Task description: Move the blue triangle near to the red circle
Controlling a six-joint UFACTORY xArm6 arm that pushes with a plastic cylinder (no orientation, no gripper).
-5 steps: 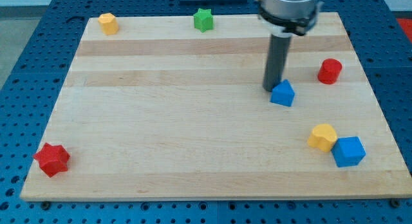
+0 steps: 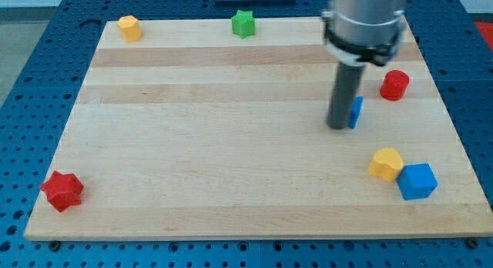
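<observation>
Blue triangle [image 2: 356, 112]: mostly hidden behind the rod; only a thin blue sliver shows at the rod's right edge, in the right half of the bench, to the left of and slightly below the red circle; its shape cannot be made out here
Red circle [image 2: 394, 85]: a short red cylinder near the bench's right edge; apart from the blue sliver, with bare wood between them
My tip [image 2: 338, 127]: down at the bench surface, directly against the left side of the blue triangle (touching or nearly so; the contact line itself is hidden)
End effector: a plain dark rod under a grey collar, with no jaws; so whether it is wide, narrow or holding anything I cannot tell, and only the pressing tip shows
Yellow block, right [image 2: 386, 163]: a rounded piece near the bottom right; touching the blue cube
Blue cube [image 2: 417, 181]: just right of and below that yellow block
Yellow block, top left [image 2: 129, 27]: small and angular, at the top left corner
Green star [image 2: 243, 23]: on the top edge, near the middle
Red star [image 2: 62, 190]: near the bottom left corner, alone
Bench [image 2: 208, 145]: a pale wooden board on a blue perforated base
</observation>
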